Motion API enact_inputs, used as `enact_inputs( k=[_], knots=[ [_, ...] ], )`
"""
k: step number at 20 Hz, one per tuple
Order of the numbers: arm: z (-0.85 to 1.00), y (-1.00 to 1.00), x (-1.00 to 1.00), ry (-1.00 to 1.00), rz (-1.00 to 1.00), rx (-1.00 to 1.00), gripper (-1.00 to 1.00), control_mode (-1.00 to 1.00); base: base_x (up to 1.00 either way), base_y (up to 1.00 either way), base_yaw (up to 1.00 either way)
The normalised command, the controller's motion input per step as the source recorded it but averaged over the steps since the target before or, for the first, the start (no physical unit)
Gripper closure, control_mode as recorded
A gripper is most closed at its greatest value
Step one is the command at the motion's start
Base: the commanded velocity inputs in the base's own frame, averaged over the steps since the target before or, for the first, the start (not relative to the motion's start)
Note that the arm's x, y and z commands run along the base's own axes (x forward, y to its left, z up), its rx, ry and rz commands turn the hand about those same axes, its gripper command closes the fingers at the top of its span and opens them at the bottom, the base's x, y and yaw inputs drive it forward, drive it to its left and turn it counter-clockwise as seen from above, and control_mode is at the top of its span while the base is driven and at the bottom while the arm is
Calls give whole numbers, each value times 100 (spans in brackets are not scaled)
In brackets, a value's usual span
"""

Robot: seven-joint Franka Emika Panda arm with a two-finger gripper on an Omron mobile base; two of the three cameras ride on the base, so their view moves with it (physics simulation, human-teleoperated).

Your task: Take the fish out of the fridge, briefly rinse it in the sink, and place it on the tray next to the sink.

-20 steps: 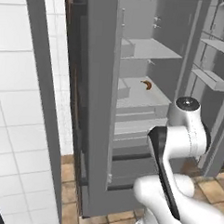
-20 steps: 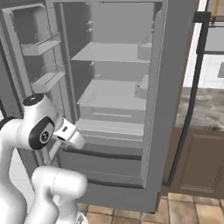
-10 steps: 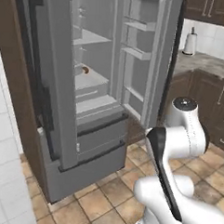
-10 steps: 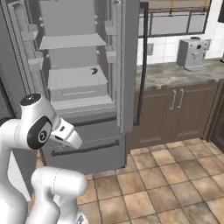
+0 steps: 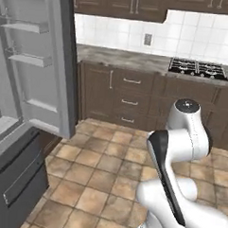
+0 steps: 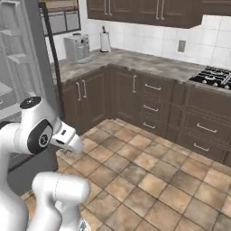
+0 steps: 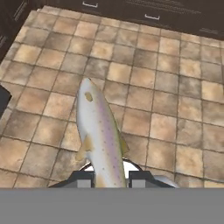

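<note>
Silvery-grey fish (image 7: pixel 100 138) sits clamped between your gripper (image 7: pixel 110 179) fingers, sticking out above brown floor tiles (image 7: pixel 175 87). At the left of the left base view you see the fridge (image 5: pixel 31 107) with its door open, beside dark cabinets (image 5: pixel 131 95).

Fish (image 7: pixel 101 138) speckled silvery, gripped by tail; fridge (image 5: pixel 29 102) door open

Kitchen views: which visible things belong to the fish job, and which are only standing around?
Belong to the job:
fish, held in the gripper
fridge, door open

Only standing around:
stove
coffee machine
paper towel roll
brown drawers
</note>
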Motion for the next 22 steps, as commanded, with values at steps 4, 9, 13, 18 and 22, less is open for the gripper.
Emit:
enact_inputs(
  k=[4,9,13,18,22],
  knots=[
    [0,0,0,0,0,0,100,100,-12,0,-100],
    [0,0,0,0,0,0,100,100,0,-2,-100],
    [0,0,0,0,0,0,100,100,0,-8,-100],
    [0,0,0,0,0,0,100,100,9,-4,-99],
    [0,0,0,0,0,0,100,100,100,31,-71]
  ],
)
